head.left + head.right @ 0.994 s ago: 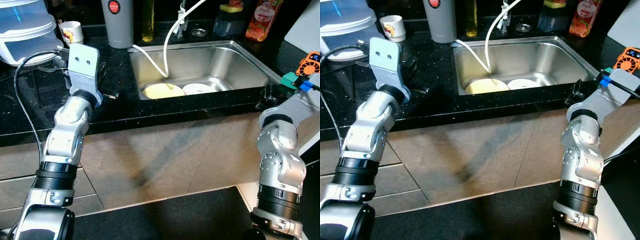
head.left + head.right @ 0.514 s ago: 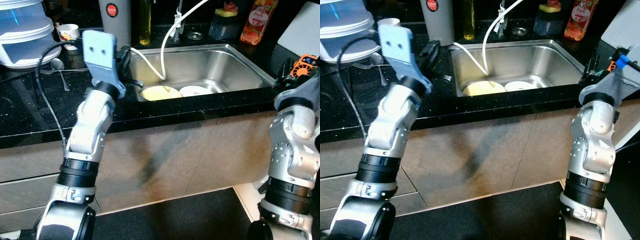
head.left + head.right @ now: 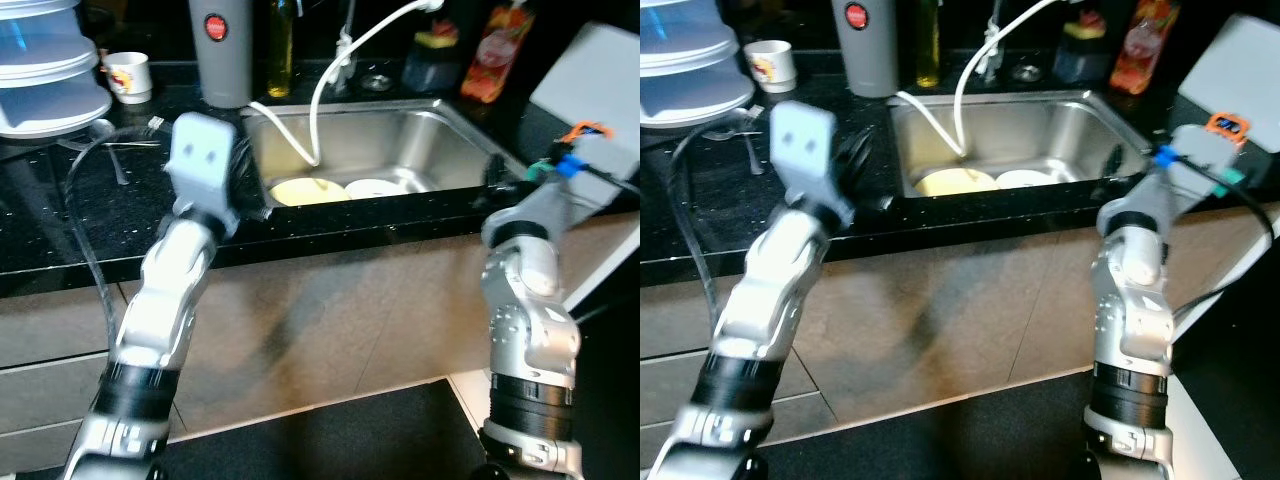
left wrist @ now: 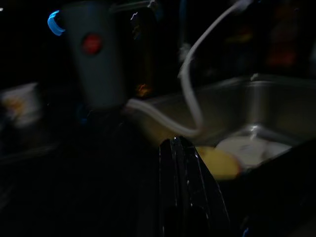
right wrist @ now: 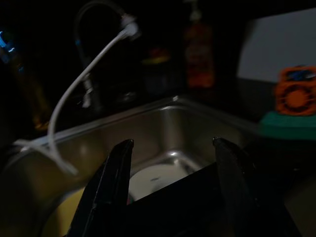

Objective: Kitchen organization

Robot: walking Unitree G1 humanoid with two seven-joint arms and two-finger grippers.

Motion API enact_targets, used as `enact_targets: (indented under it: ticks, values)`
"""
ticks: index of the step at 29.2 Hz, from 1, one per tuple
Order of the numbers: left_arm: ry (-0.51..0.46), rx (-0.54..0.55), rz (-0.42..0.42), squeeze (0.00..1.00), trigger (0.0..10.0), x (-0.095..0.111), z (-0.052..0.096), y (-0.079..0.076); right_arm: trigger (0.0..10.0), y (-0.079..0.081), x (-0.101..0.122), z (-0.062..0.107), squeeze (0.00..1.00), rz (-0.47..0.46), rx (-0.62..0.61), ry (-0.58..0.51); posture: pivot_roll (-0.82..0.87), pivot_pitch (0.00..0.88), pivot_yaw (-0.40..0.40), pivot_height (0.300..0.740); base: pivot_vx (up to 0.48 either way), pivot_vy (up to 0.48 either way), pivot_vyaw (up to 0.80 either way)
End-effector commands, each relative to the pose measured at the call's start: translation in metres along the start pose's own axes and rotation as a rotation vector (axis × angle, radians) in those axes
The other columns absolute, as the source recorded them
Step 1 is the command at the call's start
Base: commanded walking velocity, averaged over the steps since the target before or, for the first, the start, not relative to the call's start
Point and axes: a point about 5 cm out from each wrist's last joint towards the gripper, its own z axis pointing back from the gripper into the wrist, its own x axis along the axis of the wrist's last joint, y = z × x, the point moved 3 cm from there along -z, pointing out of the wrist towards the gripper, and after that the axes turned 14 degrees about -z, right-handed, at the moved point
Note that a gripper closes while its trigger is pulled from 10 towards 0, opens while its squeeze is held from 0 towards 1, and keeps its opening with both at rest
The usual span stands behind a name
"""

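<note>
A black stone desk holds a steel sink, the landmark here. In the sink basin lie two plates side by side: a yellow plate and a white plate, the white one on the side nearer the right arm. A white hose loops down from the tap into the basin above the yellow plate.

The left gripper hangs over the desk edge just outside the sink's left rim, its jaws pressed together and holding nothing. The right gripper sits at the sink's right front corner, pointed into the basin, jaws spread wide and empty. Behind the sink stand a grey canister, an oil bottle and an orange bottle; further from the sink on the left sit a small cup and a stacked plastic container.

This looks like the approach step: the robot is lining up on the sink, probably to take out the plates. The next move likely calls for lowering the right gripper past the rim to the white plate's edge while avoiding the hose.

Compared with half a second ago, the right arm has swung inward toward the sink corner, the left gripper has dropped slightly nearer the front edge, and the camera has shifted, so the whole scene sits differently.
</note>
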Motion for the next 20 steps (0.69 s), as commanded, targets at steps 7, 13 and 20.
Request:
enact_targets:
  ticks: [7,13,20]
  values:
    - [0.002,0.002,-0.049,0.0,10.0,0.004,0.004,-0.007,10.0,0.0,-0.018,0.009,0.0,0.004,0.017,0.052,0.04,0.0,-0.059,0.74,0.0,0.0,0.0]
    - [-0.03,0.023,-0.011,0.0,10.0,0.017,-0.013,-0.012,10.0,-0.008,-0.01,0.006,0.0,0.013,-0.006,0.017,0.0,0.0,-0.041,0.74,0.0,0.0,0.0]
    - [-0.065,-0.007,-0.048,0.0,10.0,0.025,-0.015,-0.025,10.0,-0.009,-0.013,0.017,0.0,0.023,0.015,0.043,-0.01,0.0,-0.043,0.74,0.0,0.0,0.0]
